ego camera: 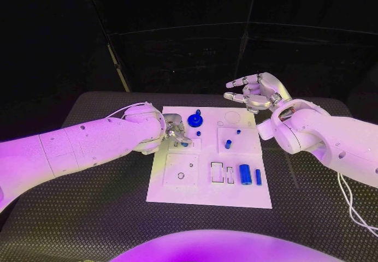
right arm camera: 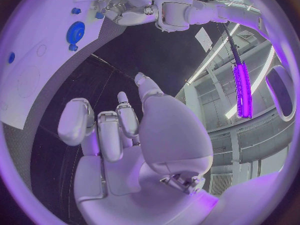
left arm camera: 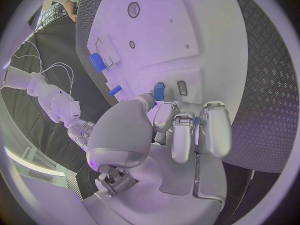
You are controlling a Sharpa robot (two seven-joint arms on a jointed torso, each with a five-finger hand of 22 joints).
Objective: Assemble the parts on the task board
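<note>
left hand (ego camera: pixel 175 134) pinching small blue part (left arm camera: pixel 159 91) (over task board (ego camera: pixel 236 197)), right hand (ego camera: pixel 256 91) raised

The left hand (ego camera: pixel 175 134) is largely hidden behind its own wrist in the head view, and it covers part of the task board (ego camera: pixel 206 194). Its fingertips (left arm camera: pixel 159 92) screen most of a small blue part (left arm camera: pixel 159 91); its shape cannot be determined. The counter (ego camera: pixel 78 218) is cut off at the lower edge.

Head camera overhead; wrist cameras share the task board (ego camera: pixel 208 158).
</note>
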